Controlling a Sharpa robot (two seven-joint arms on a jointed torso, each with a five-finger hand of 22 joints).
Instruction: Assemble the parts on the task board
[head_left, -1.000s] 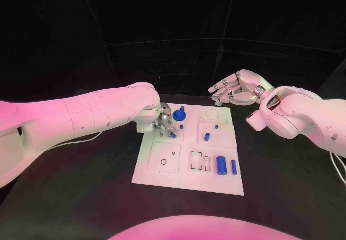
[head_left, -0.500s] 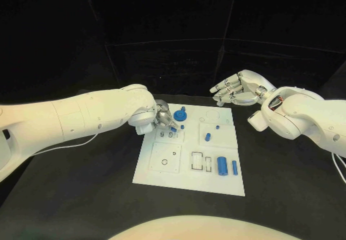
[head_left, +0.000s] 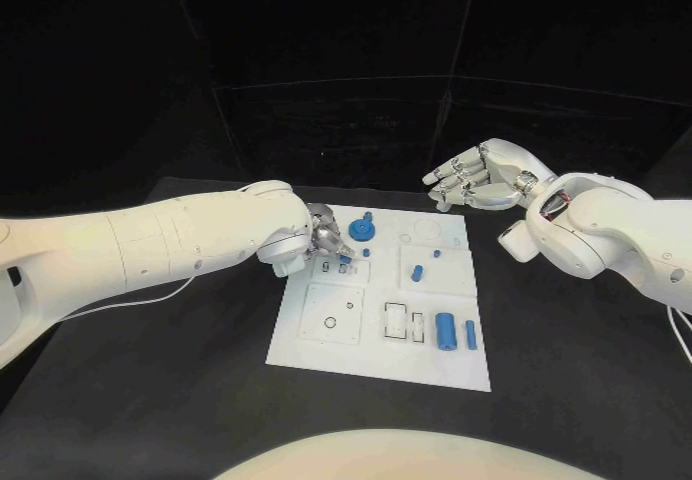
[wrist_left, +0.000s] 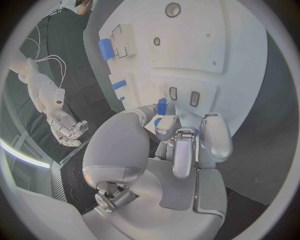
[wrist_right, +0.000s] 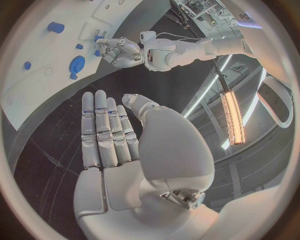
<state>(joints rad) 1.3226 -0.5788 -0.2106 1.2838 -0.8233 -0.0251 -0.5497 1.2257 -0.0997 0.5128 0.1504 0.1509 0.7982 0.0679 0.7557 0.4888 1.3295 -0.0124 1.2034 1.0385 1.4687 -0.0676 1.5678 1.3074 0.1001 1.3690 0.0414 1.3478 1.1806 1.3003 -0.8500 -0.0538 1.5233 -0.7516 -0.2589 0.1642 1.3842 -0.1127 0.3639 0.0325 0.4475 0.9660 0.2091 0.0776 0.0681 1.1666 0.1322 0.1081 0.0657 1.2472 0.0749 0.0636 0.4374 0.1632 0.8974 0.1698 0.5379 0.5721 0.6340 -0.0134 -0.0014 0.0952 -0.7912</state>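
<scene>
Task board (head_left: 378, 345) lies white at mid-table before me, largest thing in my head view, blue parts scattered over it. My left wrist view shows a small blue part (wrist_left: 162, 106) pinched at the left hand's (head_left: 326, 240) fingertips just above the board's twin slots (wrist_left: 184, 96); the head camera shows the part too. My right hand (head_left: 477, 177) hovers beyond the board's far right corner, fingers straight and held side by side, holding nothing, as its wrist view confirms.
</scene>
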